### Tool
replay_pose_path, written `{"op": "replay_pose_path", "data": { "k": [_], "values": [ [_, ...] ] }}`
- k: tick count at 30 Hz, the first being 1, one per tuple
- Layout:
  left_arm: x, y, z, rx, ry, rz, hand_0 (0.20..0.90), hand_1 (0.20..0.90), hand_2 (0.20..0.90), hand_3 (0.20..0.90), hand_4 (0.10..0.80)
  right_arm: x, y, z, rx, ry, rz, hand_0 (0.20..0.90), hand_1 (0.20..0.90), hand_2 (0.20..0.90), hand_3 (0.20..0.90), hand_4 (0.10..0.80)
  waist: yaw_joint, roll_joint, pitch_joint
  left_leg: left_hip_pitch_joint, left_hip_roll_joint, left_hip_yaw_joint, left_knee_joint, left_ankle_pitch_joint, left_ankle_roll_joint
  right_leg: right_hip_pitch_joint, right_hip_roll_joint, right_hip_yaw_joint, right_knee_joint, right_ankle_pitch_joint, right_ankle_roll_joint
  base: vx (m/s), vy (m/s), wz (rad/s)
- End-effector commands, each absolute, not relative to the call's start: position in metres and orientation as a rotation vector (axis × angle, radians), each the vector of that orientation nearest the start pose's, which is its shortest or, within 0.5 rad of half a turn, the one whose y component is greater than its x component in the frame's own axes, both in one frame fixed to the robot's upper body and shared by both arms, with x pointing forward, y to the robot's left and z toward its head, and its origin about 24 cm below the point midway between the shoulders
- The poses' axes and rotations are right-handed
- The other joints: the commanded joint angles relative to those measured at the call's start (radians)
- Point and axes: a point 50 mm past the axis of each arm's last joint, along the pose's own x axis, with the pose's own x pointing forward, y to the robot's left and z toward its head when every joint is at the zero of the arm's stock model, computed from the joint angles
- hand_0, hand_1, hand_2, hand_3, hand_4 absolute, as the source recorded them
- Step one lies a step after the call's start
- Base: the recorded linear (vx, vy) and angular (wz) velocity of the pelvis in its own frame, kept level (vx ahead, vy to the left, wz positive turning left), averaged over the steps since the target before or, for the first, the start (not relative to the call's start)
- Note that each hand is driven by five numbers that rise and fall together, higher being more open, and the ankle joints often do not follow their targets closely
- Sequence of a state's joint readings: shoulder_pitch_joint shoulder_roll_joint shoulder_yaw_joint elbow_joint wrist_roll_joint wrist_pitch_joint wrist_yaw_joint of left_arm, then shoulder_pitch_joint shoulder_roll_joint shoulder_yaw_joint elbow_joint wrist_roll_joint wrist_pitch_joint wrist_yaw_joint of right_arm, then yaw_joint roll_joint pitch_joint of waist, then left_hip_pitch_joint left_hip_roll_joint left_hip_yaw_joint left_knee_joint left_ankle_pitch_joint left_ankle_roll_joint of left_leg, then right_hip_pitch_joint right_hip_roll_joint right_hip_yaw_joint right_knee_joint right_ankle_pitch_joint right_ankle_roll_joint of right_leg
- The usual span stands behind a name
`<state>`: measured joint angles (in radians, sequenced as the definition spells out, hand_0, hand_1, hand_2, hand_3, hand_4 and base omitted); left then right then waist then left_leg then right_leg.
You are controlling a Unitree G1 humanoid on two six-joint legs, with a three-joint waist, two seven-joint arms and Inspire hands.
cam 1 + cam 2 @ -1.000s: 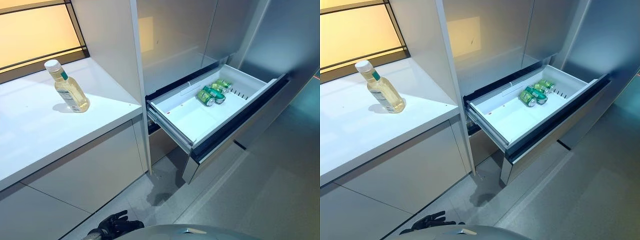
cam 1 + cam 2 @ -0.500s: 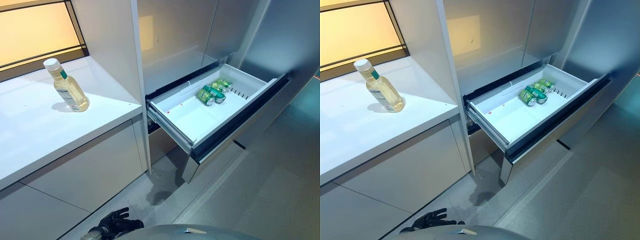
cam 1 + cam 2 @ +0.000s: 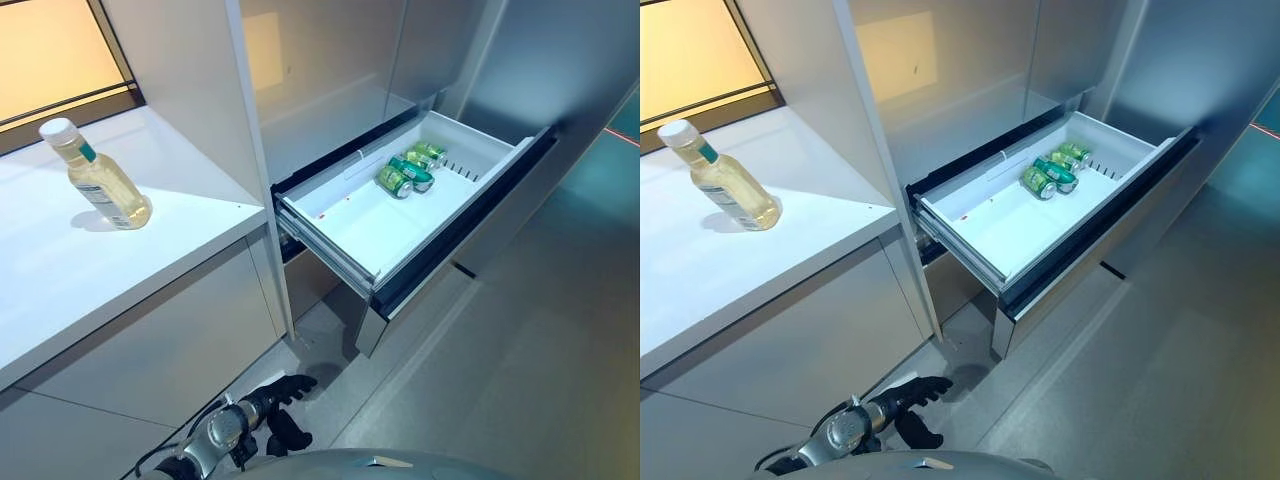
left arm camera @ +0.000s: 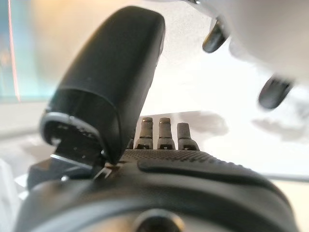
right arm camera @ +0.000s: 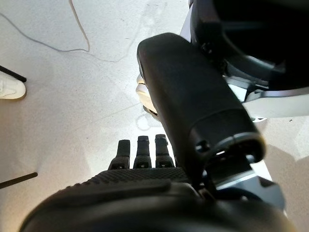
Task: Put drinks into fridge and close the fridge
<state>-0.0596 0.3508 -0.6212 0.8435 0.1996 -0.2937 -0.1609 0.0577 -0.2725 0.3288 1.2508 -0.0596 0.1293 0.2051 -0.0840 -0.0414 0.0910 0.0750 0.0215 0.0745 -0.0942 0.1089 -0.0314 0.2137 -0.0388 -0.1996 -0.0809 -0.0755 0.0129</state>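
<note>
Drinks sit in two places. One clear plastic bottle [image 3: 96,181] of pale yellow liquid, with a white cap and a green neck band, stands on the smooth white worktop [image 3: 120,260], leaning with its cap toward the far left and its long axis running from there down to a wider base at the near right. It casts a soft shadow on the glossy surface and stands well apart from the fridge. Several green cans [image 3: 405,173] lie on their sides in the far right end of the open fridge drawer [image 3: 380,225], touching one another, long axes roughly parallel, silver ends facing the drawer's front panel. How many cans there are is hard to make out. The drawer is a white plastic tray with straight walls behind a dark-edged grey front panel, pulled well out of the matte grey fridge [image 3: 330,70].

Low at the frame's bottom, over the speckled grey floor, the left hand [image 3: 272,402] shows dark, its fingers loosely relaxed and holding nothing. The right hand [image 5: 145,164] appears only in its own wrist view, fingers straight, side by side and empty above the floor.
</note>
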Motion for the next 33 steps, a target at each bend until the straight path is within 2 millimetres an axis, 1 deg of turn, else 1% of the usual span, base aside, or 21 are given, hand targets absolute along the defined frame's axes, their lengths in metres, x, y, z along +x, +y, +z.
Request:
{"op": "replay_pose_path", "data": {
  "k": [1, 3, 4, 6, 7, 13, 14, 15, 16, 17, 19, 20, 23, 24, 25, 29, 30, 33],
  "values": [
    [0.218, 0.128, -0.074, 0.72, 0.254, -0.788, 0.9, 0.9, 0.9, 0.9, 0.8, 0.079, -0.238, -0.162, -0.388, 1.397, 0.314, 0.9, 0.9, 0.9, 0.9, 0.8, 0.022, 0.039, -0.007, 0.065, -0.017, 0.018, 0.007, -0.18, 0.017, -0.098, 0.003, 0.047, 0.039, 0.032, 0.083, 0.0, 0.0, 0.0],
    [0.226, 0.122, -0.061, 0.749, 0.166, -0.8, 0.9, 0.9, 0.9, 0.9, 0.8, 0.079, -0.238, -0.162, -0.39, 1.393, 0.315, 0.9, 0.9, 0.9, 0.9, 0.8, 0.02, 0.039, -0.008, 0.065, -0.017, 0.018, 0.007, -0.181, 0.018, -0.098, 0.002, 0.047, 0.037, 0.033, 0.084, 0.0, 0.0, 0.0],
    [0.233, 0.119, -0.05, 0.765, 0.117, -0.791, 0.9, 0.9, 0.9, 0.9, 0.8, 0.079, -0.238, -0.162, -0.391, 1.393, 0.314, 0.9, 0.9, 0.9, 0.9, 0.8, 0.02, 0.04, -0.008, 0.064, -0.017, 0.019, 0.007, -0.18, 0.018, -0.098, 0.001, 0.047, 0.035, 0.034, 0.084, 0.0, 0.0, 0.0],
    [0.236, 0.114, -0.04, 0.775, 0.043, -0.805, 0.9, 0.9, 0.9, 0.9, 0.8, 0.079, -0.237, -0.162, -0.388, 1.389, 0.31, 0.9, 0.9, 0.9, 0.9, 0.8, 0.023, 0.04, -0.01, 0.061, -0.017, 0.021, 0.007, -0.18, 0.019, -0.098, 0.002, 0.049, 0.032, 0.034, 0.084, -0.016, 0.0, 0.0],
    [0.238, 0.113, -0.032, 0.789, -0.008, -0.81, 0.9, 0.9, 0.9, 0.9, 0.8, 0.079, -0.237, -0.162, -0.384, 1.384, 0.302, 0.9, 0.9, 0.9, 0.9, 0.8, 0.027, 0.042, -0.009, 0.058, -0.017, 0.02, 0.007, -0.18, 0.019, -0.098, 0.003, 0.048, 0.029, 0.034, 0.084, -0.048, 0.001, 0.0],
    [0.249, 0.114, 0.022, 0.852, -0.215, -0.809, 0.9, 0.9, 0.9, 0.9, 0.8, 0.08, -0.236, -0.162, -0.358, 1.364, 0.252, 0.9, 0.9, 0.9, 0.9, 0.8, 0.047, 0.053, 0.005, 0.051, -0.023, 0.001, 0.007, -0.174, 0.023, -0.096, -0.001, 0.03, 0.027, 0.036, 0.083, -0.044, 0.006, 0.01],
    [0.249, 0.114, 0.025, 0.851, -0.223, -0.804, 0.9, 0.9, 0.9, 0.9, 0.8, 0.08, -0.235, -0.162, -0.356, 1.363, 0.25, 0.9, 0.9, 0.9, 0.9, 0.8, 0.047, 0.053, 0.005, 0.051, -0.023, 0.0, 0.007, -0.174, 0.024, -0.096, -0.001, 0.03, 0.026, 0.036, 0.082, 0.0, 0.0, 0.0],
    [0.252, 0.115, 0.036, 0.848, -0.255, -0.796, 0.9, 0.9, 0.9, 0.9, 0.8, 0.079, -0.235, -0.163, -0.352, 1.362, 0.24, 0.9, 0.9, 0.9, 0.9, 0.8, 0.05, 0.056, 0.004, 0.05, -0.024, -0.002, 0.007, -0.173, 0.025, -0.094, -0.001, 0.029, 0.025, 0.037, 0.082, 0.0, 0.0, 0.0],
    [0.254, 0.116, 0.046, 0.838, -0.274, -0.797, 0.9, 0.9, 0.9, 0.9, 0.8, 0.078, -0.234, -0.163, -0.347, 1.362, 0.234, 0.9, 0.9, 0.9, 0.9, 0.8, 0.053, 0.056, 0.003, 0.05, -0.025, -0.005, 0.007, -0.173, 0.026, -0.093, -0.001, 0.028, 0.022, 0.037, 0.082, 0.0, 0.0, 0.0],
    [0.255, 0.116, 0.051, 0.827, -0.287, -0.797, 0.9, 0.9, 0.9, 0.9, 0.8, 0.078, -0.234, -0.163, -0.344, 1.362, 0.23, 0.9, 0.9, 0.9, 0.9, 0.8, 0.054, 0.056, 0.003, 0.049, -0.025, -0.006, 0.007, -0.173, 0.026, -0.092, -0.001, 0.027, 0.021, 0.038, 0.082, 0.0, 0.0, 0.0],
    [0.257, 0.118, 0.075, 0.789, -0.34, -0.793, 0.9, 0.9, 0.9, 0.9, 0.8, 0.076, -0.234, -0.164, -0.329, 1.361, 0.216, 0.9, 0.9, 0.9, 0.9, 0.8, 0.06, 0.058, 0.0, 0.048, -0.026, -0.01, 0.007, -0.172, 0.027, -0.089, -0.002, 0.022, 0.018, 0.039, 0.081, 0.0, 0.0, 0.0],
    [0.257, 0.118, 0.08, 0.778, -0.356, -0.795, 0.9, 0.9, 0.9, 0.9, 0.8, 0.075, -0.233, -0.164, -0.327, 1.361, 0.212, 0.9, 0.9, 0.9, 0.9, 0.8, 0.061, 0.059, 0.0, 0.048, -0.026, -0.011, 0.007, -0.171, 0.027, -0.089, -0.002, 0.021, 0.018, 0.039, 0.081, -0.011, -0.007, 0.06],
    [0.255, 0.12, 0.114, 0.667, -0.443, -0.814, 0.9, 0.9, 0.9, 0.9, 0.8, 0.074, -0.233, -0.164, -0.311, 1.36, 0.192, 0.9, 0.9, 0.9, 0.9, 0.8, 0.072, 0.06, -0.001, 0.046, -0.026, -0.016, 0.007, -0.17, 0.027, -0.086, -0.004, 0.014, 0.015, 0.04, 0.079, -0.013, -0.008, 0.05],
    [0.254, 0.121, 0.119, 0.647, -0.462, -0.817, 0.9, 0.9, 0.9, 0.9, 0.8, 0.074, -0.233, -0.164, -0.308, 1.36, 0.188, 0.9, 0.9, 0.9, 0.9, 0.8, 0.074, 0.06, -0.002, 0.046, -0.027, -0.018, 0.007, -0.17, 0.027, -0.086, -0.004, 0.013, 0.014, 0.04, 0.078, -0.01, -0.008, 0.06],
    [0.252, 0.122, 0.13, 0.609, -0.501, -0.819, 0.9, 0.9, 0.9, 0.9, 0.8, 0.073, -0.234, -0.164, -0.302, 1.359, 0.179, 0.9, 0.9, 0.9, 0.9, 0.8, 0.079, 0.061, -0.003, 0.045, -0.029, -0.023, 0.007, -0.169, 0.028, -0.084, -0.004, 0.011, 0.013, 0.041, 0.077, -0.006, -0.004, 0.09],
    [0.25, 0.131, 0.157, 0.555, -0.611, -0.767, 0.9, 0.9, 0.9, 0.9, 0.8, 0.071, -0.234, -0.165, -0.287, 1.359, 0.166, 0.9, 0.9, 0.9, 0.9, 0.8, 0.088, 0.061, -0.005, 0.043, -0.032, -0.033, 0.007, -0.169, 0.028, -0.083, -0.004, 0.011, 0.01, 0.043, 0.073, -0.006, 0.001, 0.08],
    [0.249, 0.131, 0.158, 0.554, -0.614, -0.764, 0.9, 0.9, 0.9, 0.9, 0.8, 0.071, -0.234, -0.165, -0.287, 1.359, 0.166, 0.9, 0.9, 0.9, 0.9, 0.8, 0.088, 0.061, -0.006, 0.042, -0.032, -0.033, 0.007, -0.169, 0.028, -0.083, -0.004, 0.01, 0.01, 0.043, 0.073, -0.002, -0.001, 0.03],
    [0.249, 0.142, 0.18, 0.546, -0.72, -0.661, 0.9, 0.9, 0.9, 0.9, 0.8, 0.067, -0.233, -0.165, -0.276, 1.361, 0.162, 0.9, 0.9, 0.9, 0.9, 0.8, 0.094, 0.058, -0.01, 0.042, -0.033, -0.038, 0.007, -0.169, 0.029, -0.081, -0.004, 0.009, 0.008, 0.043, 0.07, 0.002, -0.001, 0.01]
  ]
}}
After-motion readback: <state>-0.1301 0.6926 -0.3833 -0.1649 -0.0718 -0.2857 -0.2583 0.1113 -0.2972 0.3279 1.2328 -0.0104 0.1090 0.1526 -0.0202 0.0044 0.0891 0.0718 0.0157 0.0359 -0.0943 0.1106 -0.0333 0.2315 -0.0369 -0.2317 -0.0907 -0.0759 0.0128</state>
